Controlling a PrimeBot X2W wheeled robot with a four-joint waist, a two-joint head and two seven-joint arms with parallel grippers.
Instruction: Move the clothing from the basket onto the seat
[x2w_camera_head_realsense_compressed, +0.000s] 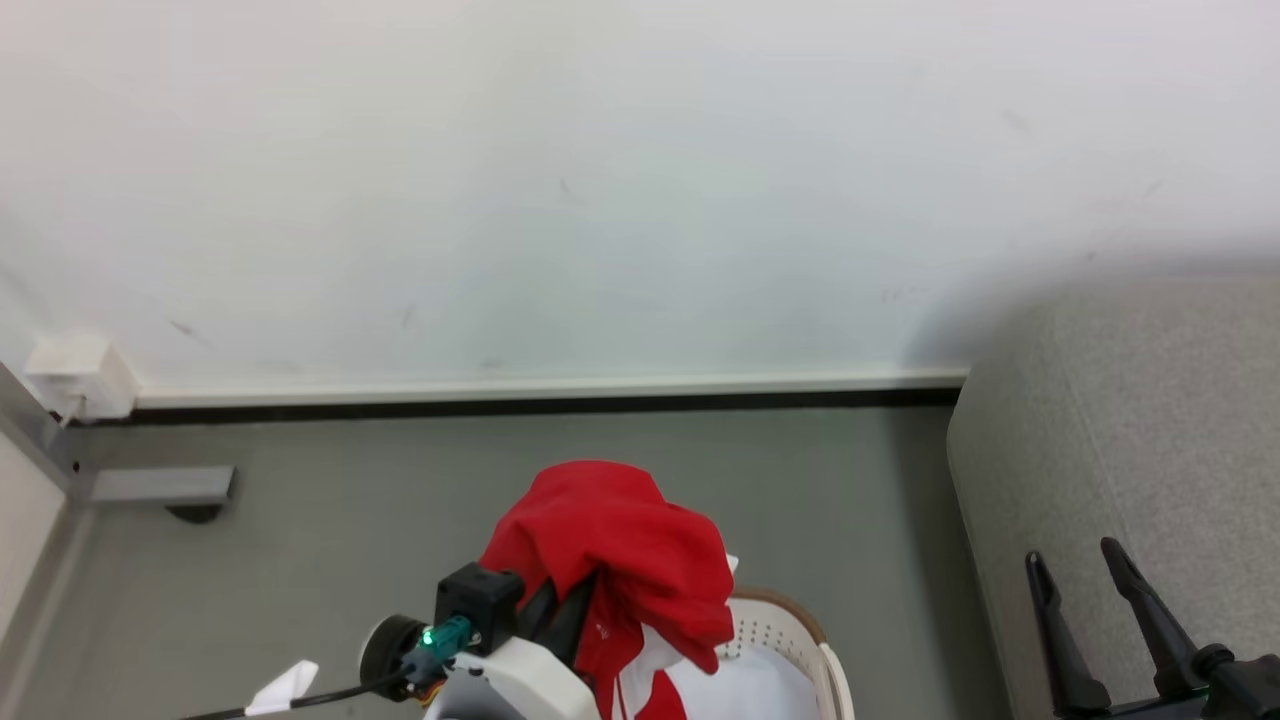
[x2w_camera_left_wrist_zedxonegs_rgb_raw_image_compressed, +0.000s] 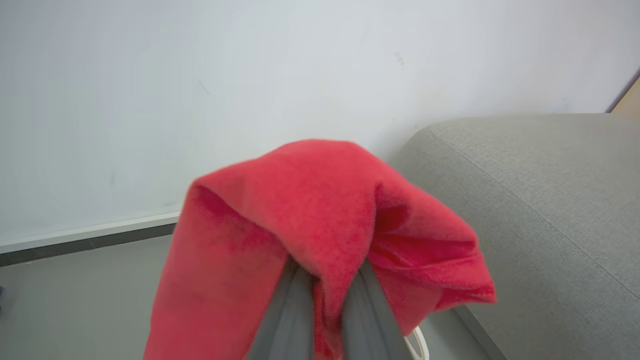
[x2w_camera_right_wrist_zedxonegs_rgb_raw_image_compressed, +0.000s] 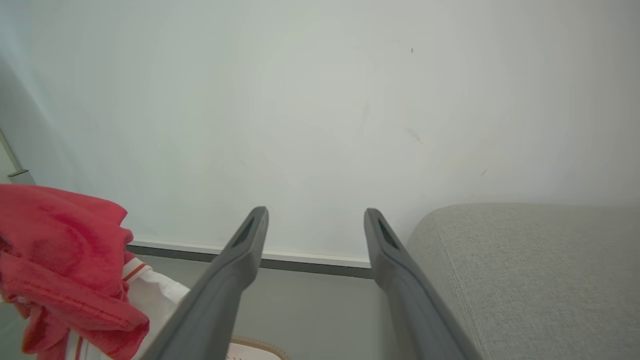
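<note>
**Clothing up out of the basket, in the left gripper, not on the seat**

I see the clothing (x2w_camera_head_realsense_compressed: 615, 540) bunched and draped over the left gripper (x2w_camera_head_realsense_compressed: 560, 612), held above the basket (x2w_camera_head_realsense_compressed: 800, 615). Its lower part, red with white trim, hangs down past the bottom edge of the head view, so I can't tell if it's fully clear of the basket

Left wrist view: the clothing (x2w_camera_left_wrist_zedxonegs_rgb_raw_image_compressed: 320, 215) is folded over both fingers (x2w_camera_left_wrist_zedxonegs_rgb_raw_image_compressed: 292, 315), with a fold of red pinched between them. The left gripper (x2w_camera_left_wrist_zedxonegs_rgb_raw_image_compressed: 327, 295) has its jaws narrow, clamped on the fabric, tips hidden under it

The basket holds a plain white cloth (x2w_camera_head_realsense_compressed: 750, 690); only its far rim and a bit of perforated wall are in frame

The seat (x2w_camera_head_realsense_compressed: 1130, 450) is to the right of the basket, with a strip of grey floor (x2w_camera_head_realsense_compressed: 400, 520) between them. The clothing isn't touching the seat

The right gripper (x2w_camera_head_realsense_compressed: 1072, 553) is at lower right, in front of the seat's rounded end, jaws wide, nothing in them. I can't tell whether it touches the upholstery. Right wrist view: the fingers (x2w_camera_right_wrist_zedxonegs_rgb_raw_image_compressed: 240, 260) are spread, with the seat (x2w_camera_right_wrist_zedxonegs_rgb_raw_image_compressed: 525, 275) on the right, the clothing (x2w_camera_right_wrist_zedxonegs_rgb_raw_image_compressed: 60, 250) on the left and the basket rim (x2w_camera_right_wrist_zedxonegs_rgb_raw_image_compressed: 255, 345) at the bottom

Behind it all is a white wall (x2w_camera_head_realsense_compressed: 640, 180) with a pale skirting (x2w_camera_head_realsense_compressed: 550, 385)
</note>
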